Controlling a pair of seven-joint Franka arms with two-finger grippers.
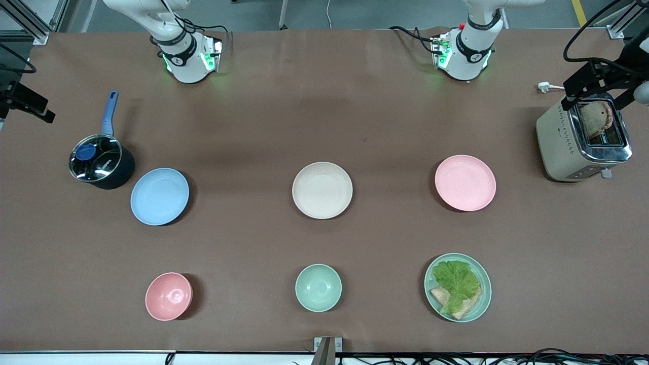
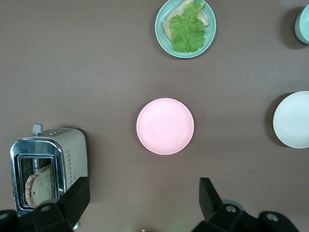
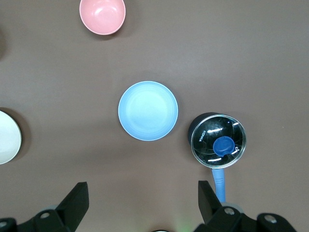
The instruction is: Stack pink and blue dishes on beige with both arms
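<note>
Three flat round plates with a smooth, dull finish lie in a row across the middle of the brown table (image 1: 324, 91): one blue plate (image 1: 159, 196) by the black pot (image 1: 101, 162) with its shiny glass lid, one beige plate (image 1: 322, 190) in the middle, and one pink plate (image 1: 465, 182) near the shiny metal toaster (image 1: 583, 139). Nearer the front camera sit two small deep bowls, one pink bowl (image 1: 169, 296) and one green bowl (image 1: 318, 287), plus one green plate (image 1: 481, 306) with a crinkly lettuce leaf and bread. High over the pink plate hangs the left gripper (image 2: 144, 203), fingers spread wide, holding nothing. High over the blue plate hangs the right gripper (image 3: 143, 203), spread wide too.
</note>
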